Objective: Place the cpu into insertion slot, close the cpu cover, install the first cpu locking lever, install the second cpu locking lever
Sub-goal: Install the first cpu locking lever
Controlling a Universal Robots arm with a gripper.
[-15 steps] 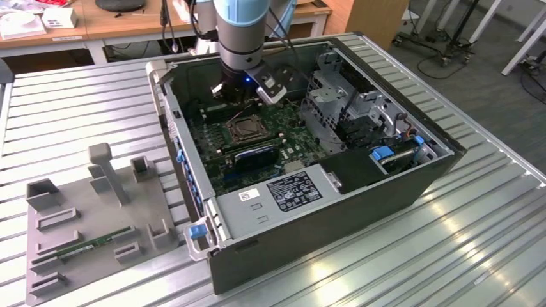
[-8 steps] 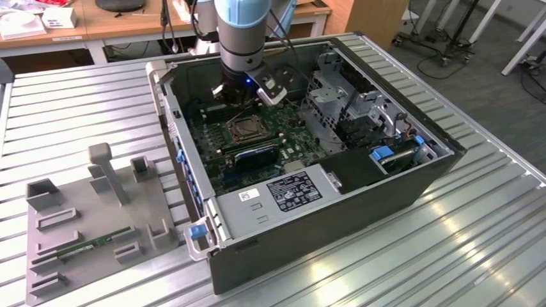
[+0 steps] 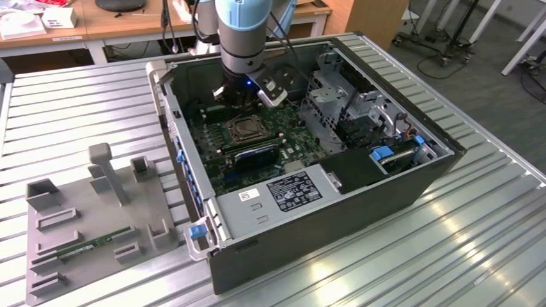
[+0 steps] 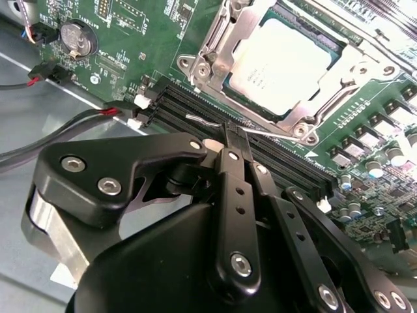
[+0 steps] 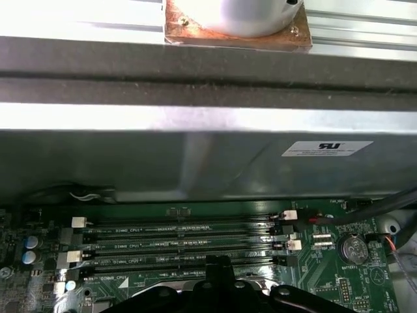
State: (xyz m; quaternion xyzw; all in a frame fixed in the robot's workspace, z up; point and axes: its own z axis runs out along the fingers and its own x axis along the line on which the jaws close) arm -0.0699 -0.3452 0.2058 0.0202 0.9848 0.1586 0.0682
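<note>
One arm, one gripper [image 4: 236, 145], one open computer case [image 3: 256, 211] lying on a slatted metal table [image 3: 477, 243]. In the second wrist view the two black fingers [image 4: 234, 195] stand pressed together with no gap between them, their tips on a thin wire lever [image 4: 260, 130] that runs along the near edge of the socket; whether they actually pinch it I cannot tell. One cpu [image 4: 283, 65], a flat square chip with a pale silvery top, sits in the insertion slot [image 4: 228, 88] on the green board [image 4: 130, 39]. One cpu cover [image 4: 212, 55], a thin silvery frame with a cut-out centre, lies down around the chip. Four long black memory slots [image 5: 182, 244] run side by side next to the socket in the first wrist view. One round coin battery [image 5: 352, 248] sits on the board nearby. In the exterior view, one grey holder tray [image 3: 85, 224] lies on the table toward the exterior view's left, close beside the case, with one green memory stick [image 3: 89, 246] on it.
</note>
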